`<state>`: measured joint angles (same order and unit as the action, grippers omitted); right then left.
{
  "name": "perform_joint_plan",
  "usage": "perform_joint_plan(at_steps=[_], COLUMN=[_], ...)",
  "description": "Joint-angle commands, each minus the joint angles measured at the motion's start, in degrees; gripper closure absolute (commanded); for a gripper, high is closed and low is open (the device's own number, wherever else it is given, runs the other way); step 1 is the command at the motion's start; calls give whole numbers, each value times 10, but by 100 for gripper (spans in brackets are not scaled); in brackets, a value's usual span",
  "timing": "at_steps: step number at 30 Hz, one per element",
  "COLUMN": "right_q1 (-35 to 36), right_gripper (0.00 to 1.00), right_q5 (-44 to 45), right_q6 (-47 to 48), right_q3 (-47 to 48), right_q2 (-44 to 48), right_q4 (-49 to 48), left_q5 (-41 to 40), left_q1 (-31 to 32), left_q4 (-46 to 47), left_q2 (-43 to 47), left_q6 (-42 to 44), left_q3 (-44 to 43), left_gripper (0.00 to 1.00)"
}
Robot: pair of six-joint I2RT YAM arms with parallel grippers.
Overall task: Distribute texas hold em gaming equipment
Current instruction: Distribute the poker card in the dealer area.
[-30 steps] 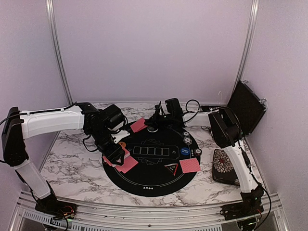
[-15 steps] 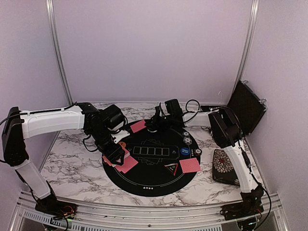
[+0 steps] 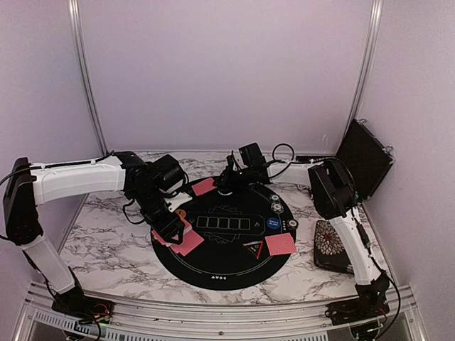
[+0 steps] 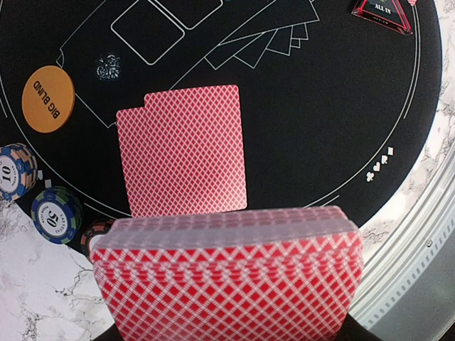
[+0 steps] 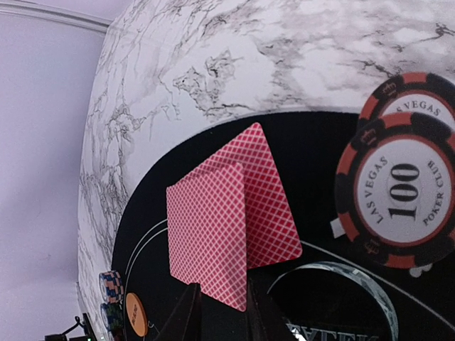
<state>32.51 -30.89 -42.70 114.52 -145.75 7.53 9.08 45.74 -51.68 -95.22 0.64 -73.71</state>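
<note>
My left gripper (image 3: 170,229) hovers over the left edge of the round mat (image 3: 220,266), shut on a deck of pink-red-backed cards (image 4: 227,277). Below it two dealt cards (image 4: 183,150) lie overlapped, beside the orange button (image 4: 48,98) and chip stacks (image 4: 55,213). My right gripper (image 3: 226,181) is at the mat's far edge. Its fingers (image 5: 188,316) stand apart, and one card (image 5: 207,231) stands tilted between them over a flat card (image 5: 274,206). Red-and-black chips (image 5: 402,192) sit to the right. The black triangle marker (image 3: 254,249) and blue button (image 3: 273,224) lie near the right.
Another card pair (image 3: 281,244) lies at the mat's right side. The black floral-patterned case (image 3: 333,245) sits on the marble table to the right, with a black panel (image 3: 364,158) leaning against the right wall. Cables trail behind the right arm.
The right gripper's fingers have parted around the card and the wrist has shifted slightly left. The left arm and deck have not moved.
</note>
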Motion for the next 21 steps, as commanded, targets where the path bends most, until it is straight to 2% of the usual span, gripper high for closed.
perform_joint_plan(at_steps=[1,11,21], right_q1=[7,13,16], right_gripper=[78,76,75], right_q5=[26,69,72], right_q6=[30,67,74], right_q3=[36,72,81], right_q2=[17,17,19], right_q4=[40,85,94], left_q5=[11,10,12], left_q1=[-3,-4,-4], left_q4=[5,5,5], left_q2=[-4,-4,-6], left_q6=[2,2,2], left_q3=[-2,-2,-2], left_gripper=[45,45,45])
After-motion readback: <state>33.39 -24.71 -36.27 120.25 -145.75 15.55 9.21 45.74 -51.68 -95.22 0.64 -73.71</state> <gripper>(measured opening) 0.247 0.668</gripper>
